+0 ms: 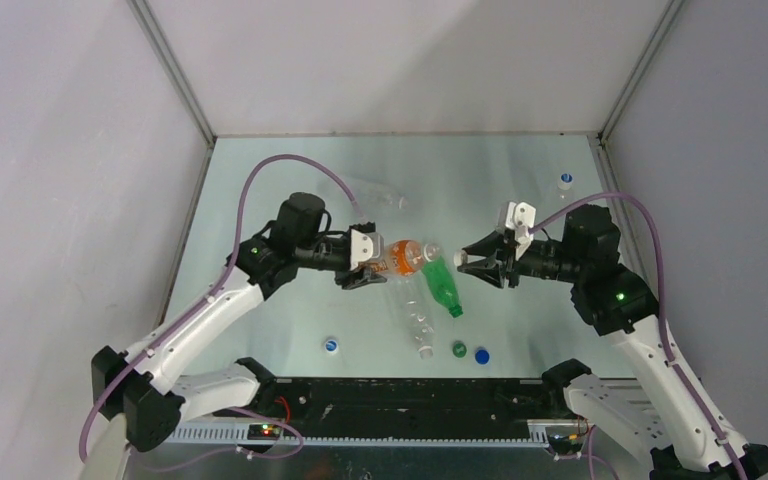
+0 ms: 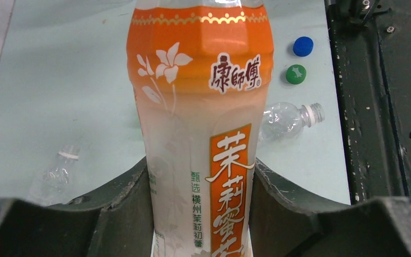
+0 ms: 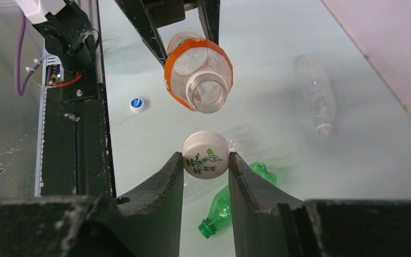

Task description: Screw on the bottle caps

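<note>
Black fingers (image 3: 160,187) of the right gripper (image 3: 206,163) pinch a white round plastic cap (image 3: 206,155) low in the right wrist view. The cap sits just below the open mouth of an orange-labelled plastic bottle (image 3: 199,75), not touching it. The left gripper (image 2: 200,176) is clamped around that bottle's body, mid-frame from above. A green plastic bottle (image 1: 443,288) lies on the pale table (image 1: 520,200) below it. A blue cap (image 1: 481,355) and a green cap (image 1: 458,348) rest at lower centre.

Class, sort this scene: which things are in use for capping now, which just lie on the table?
In use: orange bottle (left gripper); white cap (right gripper).
Lying about: green bottle, near clear bottle, far clear bottle, blue cap, green cap, blue-and-white cap.
</note>
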{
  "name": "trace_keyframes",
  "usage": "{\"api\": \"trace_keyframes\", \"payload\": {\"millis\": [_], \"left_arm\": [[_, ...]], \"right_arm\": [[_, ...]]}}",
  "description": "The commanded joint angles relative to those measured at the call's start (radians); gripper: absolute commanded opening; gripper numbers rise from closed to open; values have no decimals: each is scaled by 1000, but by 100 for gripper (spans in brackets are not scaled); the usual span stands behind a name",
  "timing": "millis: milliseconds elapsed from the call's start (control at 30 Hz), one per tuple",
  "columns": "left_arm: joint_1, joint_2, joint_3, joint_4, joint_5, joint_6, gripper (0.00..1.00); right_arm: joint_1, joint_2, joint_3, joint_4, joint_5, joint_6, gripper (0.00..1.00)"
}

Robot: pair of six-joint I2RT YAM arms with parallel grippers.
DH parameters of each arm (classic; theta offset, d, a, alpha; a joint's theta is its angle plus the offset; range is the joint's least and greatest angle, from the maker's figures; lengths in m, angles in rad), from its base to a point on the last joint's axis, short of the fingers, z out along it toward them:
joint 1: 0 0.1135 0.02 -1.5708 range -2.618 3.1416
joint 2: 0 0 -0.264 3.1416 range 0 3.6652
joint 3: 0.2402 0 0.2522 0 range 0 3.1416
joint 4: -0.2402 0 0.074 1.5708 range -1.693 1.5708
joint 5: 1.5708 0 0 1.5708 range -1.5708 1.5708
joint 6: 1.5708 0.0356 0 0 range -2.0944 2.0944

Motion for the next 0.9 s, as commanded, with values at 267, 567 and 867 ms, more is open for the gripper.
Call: {"api": "trace_keyframes", "payload": {"millis": [267, 567, 867], "left_arm": [[-19, -30, 77, -129, 23, 79, 33], [-45, -29, 91, -163, 19, 73, 32], [-61, -30, 115, -201, 25, 88, 32]], "right_arm": [[27, 35, 55, 98, -156, -59, 0], [35, 19, 56, 74, -166, -102, 0], [68, 26, 55, 84, -173, -130, 0]]}}
